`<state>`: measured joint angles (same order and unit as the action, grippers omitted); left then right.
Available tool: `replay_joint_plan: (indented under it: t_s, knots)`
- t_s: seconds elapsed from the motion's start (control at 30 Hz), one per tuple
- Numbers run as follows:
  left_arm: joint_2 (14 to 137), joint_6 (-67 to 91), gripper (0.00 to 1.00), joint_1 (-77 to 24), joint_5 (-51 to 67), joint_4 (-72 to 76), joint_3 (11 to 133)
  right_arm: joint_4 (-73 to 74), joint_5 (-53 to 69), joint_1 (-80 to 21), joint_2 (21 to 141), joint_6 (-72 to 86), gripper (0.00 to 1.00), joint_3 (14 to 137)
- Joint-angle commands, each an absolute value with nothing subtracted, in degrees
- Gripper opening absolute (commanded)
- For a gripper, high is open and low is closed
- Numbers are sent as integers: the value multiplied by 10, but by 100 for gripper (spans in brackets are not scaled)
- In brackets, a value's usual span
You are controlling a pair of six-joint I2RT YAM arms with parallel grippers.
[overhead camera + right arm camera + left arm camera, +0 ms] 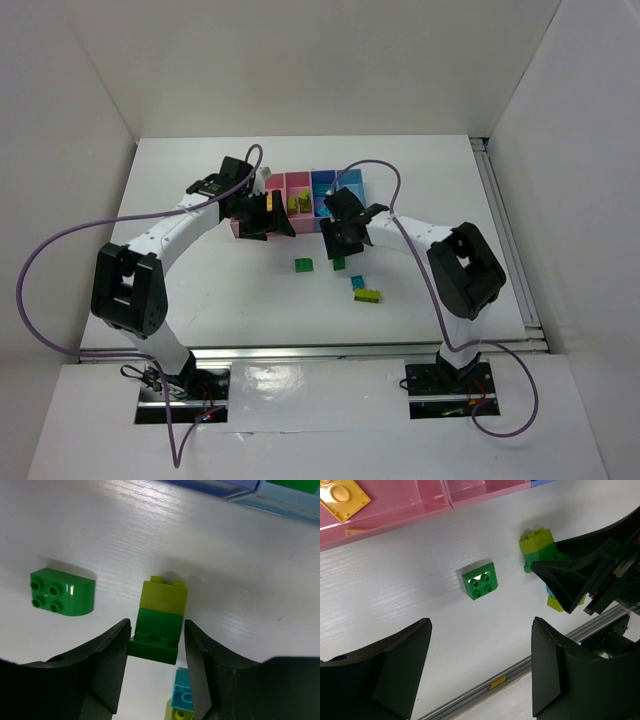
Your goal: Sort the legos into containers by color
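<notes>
White tabletop (200,300), plain white enclosure walls (300,60), aluminium rail (340,348) along near edge, even bright light

Cropped at the left wrist view's top-left corner: yellow lego (340,497). Mostly hidden behind the right claw (340,250): lime lego (554,604). Cut by the right wrist view's bottom edge: lime lego (182,696). Screened overhead by the left claw (268,225): leftmost pink bin (235,228).
</notes>
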<state>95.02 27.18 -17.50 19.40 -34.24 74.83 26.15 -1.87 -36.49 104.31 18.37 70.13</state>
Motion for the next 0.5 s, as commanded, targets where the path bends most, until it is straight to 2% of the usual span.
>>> replay_joint_plan:
  t_s: [0.0, 0.17, 0.27, 0.47]
  knots:
    - [936, 266, 81, -176, 207, -330, 753, 234, -33, -366, 1053, 195, 52, 722]
    - [936, 218, 82, -171, 272, -325, 760, 223, -12, -366, 1042, 183, 27, 717]
    - [931, 181, 82, -171, 329, -325, 765, 235, 68, -334, 999, 161, 26, 712]
    - [938, 86, 83, -157, 567, -350, 774, 314, 329, -240, 950, 81, 27, 735]
